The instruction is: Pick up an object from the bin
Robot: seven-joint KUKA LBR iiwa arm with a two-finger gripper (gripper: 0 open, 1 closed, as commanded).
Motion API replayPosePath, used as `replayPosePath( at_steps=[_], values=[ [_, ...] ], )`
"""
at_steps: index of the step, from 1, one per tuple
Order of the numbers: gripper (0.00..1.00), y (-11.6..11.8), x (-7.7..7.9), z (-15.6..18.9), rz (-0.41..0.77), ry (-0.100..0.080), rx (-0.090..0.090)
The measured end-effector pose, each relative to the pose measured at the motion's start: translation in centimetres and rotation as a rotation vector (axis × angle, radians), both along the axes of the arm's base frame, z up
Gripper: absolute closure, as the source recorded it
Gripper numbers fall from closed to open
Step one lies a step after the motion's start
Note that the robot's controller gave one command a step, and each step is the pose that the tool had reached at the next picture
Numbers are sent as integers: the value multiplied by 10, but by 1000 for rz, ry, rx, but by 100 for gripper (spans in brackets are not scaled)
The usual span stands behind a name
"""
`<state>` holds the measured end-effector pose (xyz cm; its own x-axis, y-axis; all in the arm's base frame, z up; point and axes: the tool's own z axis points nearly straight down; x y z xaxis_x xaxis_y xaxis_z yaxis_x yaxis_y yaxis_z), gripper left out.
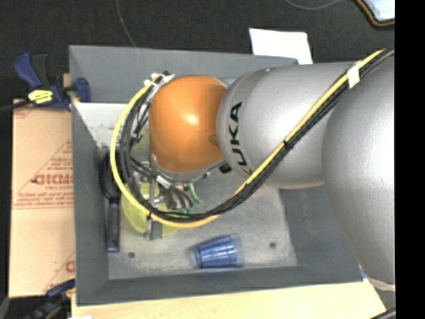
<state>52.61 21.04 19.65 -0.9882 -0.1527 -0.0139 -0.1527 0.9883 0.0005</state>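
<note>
My gripper (pixel 161 197) hangs low in the bin's left half, under the wrist and wrapped in cables. It is over a yellow-green object (pixel 133 216) that lies partly hidden beneath it. A blue ribbed plastic cup (pixel 216 252) lies on its side near the bin's front wall, to the gripper's lower right and apart from it. A slim purple object (pixel 113 226) runs along the left wall, just left of the yellow-green one.
A black object (pixel 104 175) rests against the left wall above the purple one. The arm covers the bin's middle and right. Bare grey floor shows around the blue cup at the front.
</note>
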Motion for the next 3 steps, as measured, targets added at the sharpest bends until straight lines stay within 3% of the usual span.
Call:
replayPosePath(
  at_steps=[1,2,3],
  values=[
    [0,1,1,9,-16,-2,2],
    [0,20,-14,-60,183,-1,-1],
    [0,-13,107,-26,43,-20,6]
  ],
)
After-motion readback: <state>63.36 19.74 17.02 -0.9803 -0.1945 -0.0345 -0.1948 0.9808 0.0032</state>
